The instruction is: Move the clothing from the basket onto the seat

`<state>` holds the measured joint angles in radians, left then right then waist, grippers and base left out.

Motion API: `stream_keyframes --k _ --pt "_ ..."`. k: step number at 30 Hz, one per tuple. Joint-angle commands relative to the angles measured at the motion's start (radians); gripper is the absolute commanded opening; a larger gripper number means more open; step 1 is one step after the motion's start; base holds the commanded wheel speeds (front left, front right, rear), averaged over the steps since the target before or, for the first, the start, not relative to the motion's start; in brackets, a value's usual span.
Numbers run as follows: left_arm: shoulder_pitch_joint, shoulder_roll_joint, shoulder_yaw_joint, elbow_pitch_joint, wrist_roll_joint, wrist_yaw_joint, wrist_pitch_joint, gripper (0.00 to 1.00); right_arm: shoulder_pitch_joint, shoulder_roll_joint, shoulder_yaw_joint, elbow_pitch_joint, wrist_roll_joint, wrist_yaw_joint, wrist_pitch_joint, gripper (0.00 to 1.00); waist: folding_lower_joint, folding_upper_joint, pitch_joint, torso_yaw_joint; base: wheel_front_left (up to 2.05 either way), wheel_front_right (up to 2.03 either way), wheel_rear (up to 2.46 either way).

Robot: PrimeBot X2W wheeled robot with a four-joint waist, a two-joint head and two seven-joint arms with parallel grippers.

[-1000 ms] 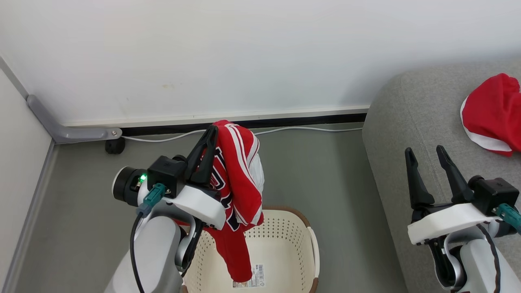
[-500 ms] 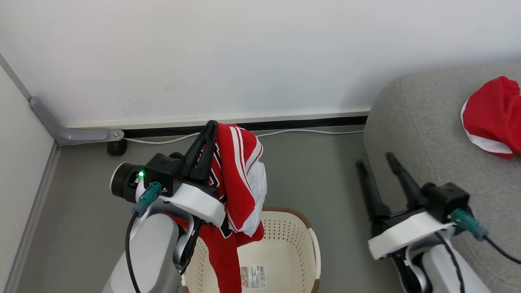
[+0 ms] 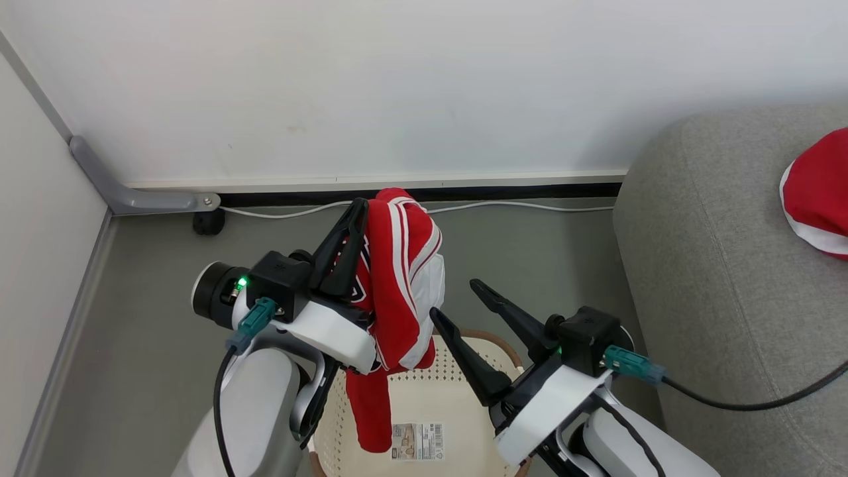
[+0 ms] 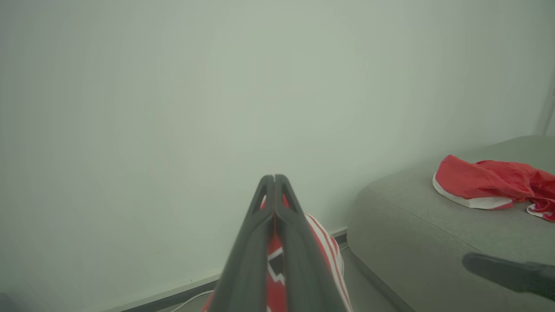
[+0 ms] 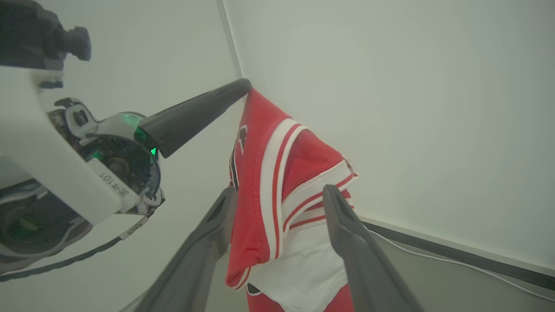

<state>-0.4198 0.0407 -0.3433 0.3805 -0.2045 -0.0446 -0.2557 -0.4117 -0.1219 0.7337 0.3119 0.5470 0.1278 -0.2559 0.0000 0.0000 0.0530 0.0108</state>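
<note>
A: Where is the red garment (image 3: 397, 278) found?

B: It is held up above the basket (image 3: 495, 341), pinched at its top by the left gripper (image 3: 358, 207), whose fingers are pressed together on the cloth. Its long axis is hung straight down, and its lower end is dangled inside the basket.

A: And the right gripper (image 3: 454, 298)?

B: It is spread and nothing is held in it. It is set just to the right of the garment with its fingers aimed at it, and in the right wrist view the striped fold is framed between them.

A: Which way is the seat (image 3: 715, 278)?

B: To the robot's right, well apart from the garment and beyond the right arm, which is the nearer one. A second red garment (image 3: 818, 199) is laid there.

A: Can any writing be read?

B: A barcode label (image 3: 417, 442) is seen on the basket floor, but it is too small to be read. "101" is made out on a tag (image 5: 113, 184) at the left wrist. The garment's lettering is only partly in view, too little to be read.
</note>
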Motion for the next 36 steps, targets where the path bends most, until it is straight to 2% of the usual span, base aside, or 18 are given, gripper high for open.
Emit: stream_keyframes --k 1,11,19,20,22,27,36 --pt "-0.057 0.011 0.025 -0.029 0.006 -0.010 -0.006 0.00 -0.034 0.010 0.032 -0.003 0.015 0.003 -0.006 1.00 0.0000 0.0000 0.003 0.008 0.00 0.00 0.00" --pt "-0.075 0.010 -0.027 -0.036 -0.006 -0.015 -0.006 0.00 -0.131 0.042 0.163 0.143 0.060 0.003 -0.006 1.00 0.0000 0.0000 0.013 0.053 0.00 0.00 0.00" --pt "-0.090 0.010 -0.097 -0.054 -0.044 0.003 -0.006 0.00 -0.188 0.068 0.194 0.280 0.073 0.003 -0.006 1.00 0.0000 0.0000 0.020 0.086 0.00 0.00 0.00" --pt "-0.092 0.010 -0.104 -0.056 -0.048 0.005 -0.006 0.00 -0.194 0.069 0.200 0.291 0.078 0.003 -0.006 0.93 0.0000 0.0000 0.021 0.089 0.00 0.00 0.00" --pt "-0.093 0.010 -0.118 -0.059 -0.055 0.008 -0.006 0.00 -0.205 0.071 0.209 0.302 0.091 0.003 -0.006 0.00 0.0000 0.0000 0.022 0.092 0.00 0.00 0.00" --pt "-0.091 0.010 -0.131 -0.060 -0.064 0.014 -0.006 0.00 -0.221 0.071 0.205 0.272 0.118 0.003 -0.006 0.00 0.0000 0.0000 0.027 0.091 0.00 0.00 0.00" --pt "-0.079 0.010 -0.116 -0.049 -0.060 0.016 -0.006 0.00 -0.203 0.071 0.159 0.264 0.095 0.003 -0.006 0.00 0.0000 0.0000 0.031 0.070 0.00 0.00 0.00"
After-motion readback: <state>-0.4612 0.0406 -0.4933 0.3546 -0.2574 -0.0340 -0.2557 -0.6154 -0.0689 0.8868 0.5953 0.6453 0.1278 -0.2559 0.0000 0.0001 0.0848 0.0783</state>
